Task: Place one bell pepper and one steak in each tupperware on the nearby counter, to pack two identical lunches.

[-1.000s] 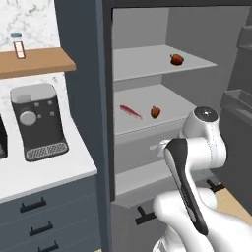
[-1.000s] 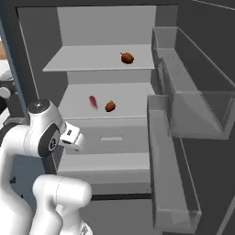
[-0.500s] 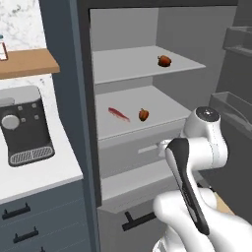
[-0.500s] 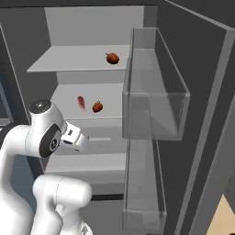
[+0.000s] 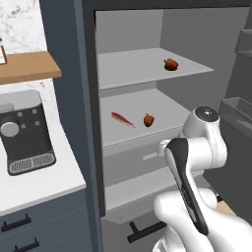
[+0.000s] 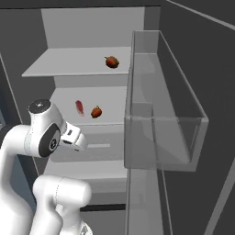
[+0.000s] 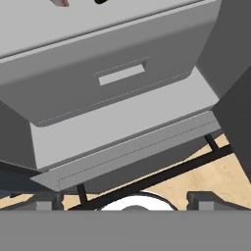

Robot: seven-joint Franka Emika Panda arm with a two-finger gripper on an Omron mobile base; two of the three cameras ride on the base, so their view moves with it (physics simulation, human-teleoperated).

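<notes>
Inside the open fridge, one red bell pepper [image 5: 171, 64] [image 6: 111, 61] lies on the upper shelf. A second bell pepper [image 5: 148, 119] [image 6: 96, 111] sits on the middle shelf, with a thin red steak [image 5: 122, 119] [image 6: 79, 107] to its left. My gripper [image 7: 125, 202] is open and holds nothing. It hangs low in front of the grey fridge drawer [image 7: 122, 73], below both shelves. The white counter [image 5: 44, 187] runs left of the fridge. The tupperware is out of view.
A black coffee machine [image 5: 27, 130] stands on the counter under a wooden wall shelf [image 5: 24, 66]. The open fridge door's clear bin [image 6: 165, 105] juts out close on the right. Dark drawers with bar handles [image 5: 19, 224] sit under the counter.
The whole picture has shifted, so the base and its cameras moved. The door bin now looms larger in the right base view. The food has not moved and the gripper stays open.
</notes>
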